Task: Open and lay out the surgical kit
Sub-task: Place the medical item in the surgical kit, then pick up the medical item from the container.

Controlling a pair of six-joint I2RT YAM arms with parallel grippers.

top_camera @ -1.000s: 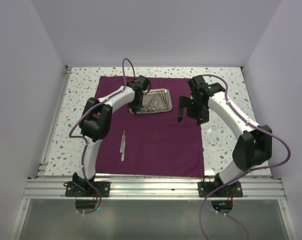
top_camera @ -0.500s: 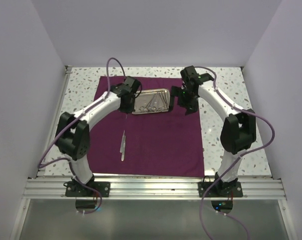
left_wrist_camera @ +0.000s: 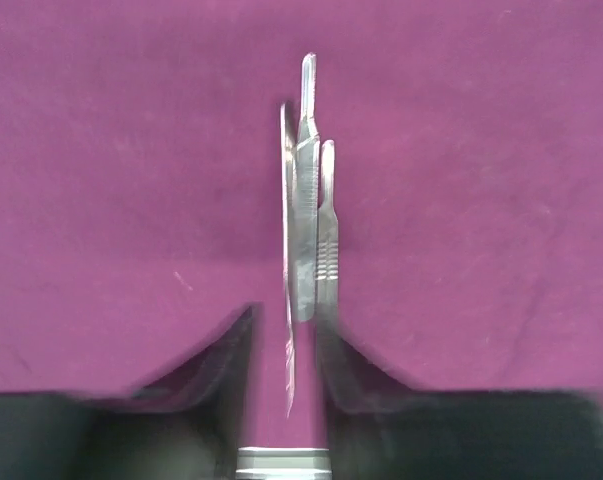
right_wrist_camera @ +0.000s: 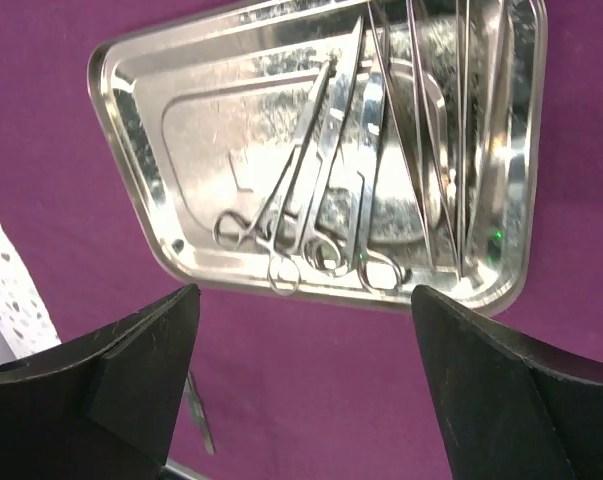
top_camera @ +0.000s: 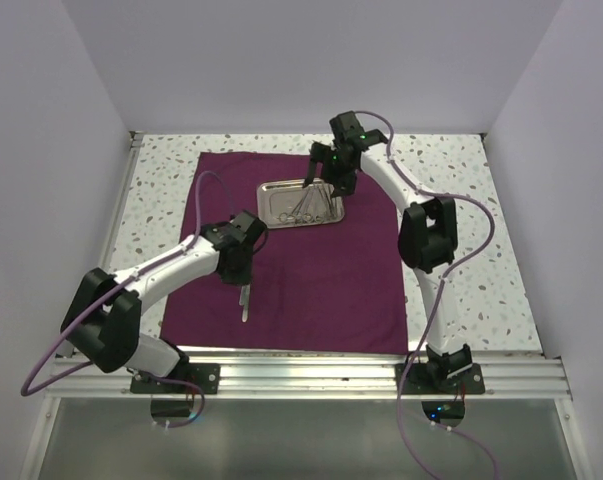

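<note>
Your maroon cloth (top_camera: 321, 290) lies flat across the table (top_camera: 451, 270), so it serves as the field on which the pieces get set out. The steel tray (right_wrist_camera: 201, 120) sits on the cloth and holds the ring-handled instruments (right_wrist_camera: 281, 250) side by side, with their rings toward the tray's near edge. That gripper hangs over the tray's far edge with its fingers spread wide and nothing between them. I judge it is placed there to come down on a handle. The tray lies just ahead of and below the fingertips.

Your left gripper (left_wrist_camera: 286, 318) is low over the cloth, well apart from the tray, where a few slim flat instruments (left_wrist_camera: 303, 230) lie pressed together side by side. Their near ends run into the narrow gap between the fingers, and the rest stretch straight ahead. The fingers are blurred here, so you cannot tell whether they pinch one piece or merely straddle it.
</note>
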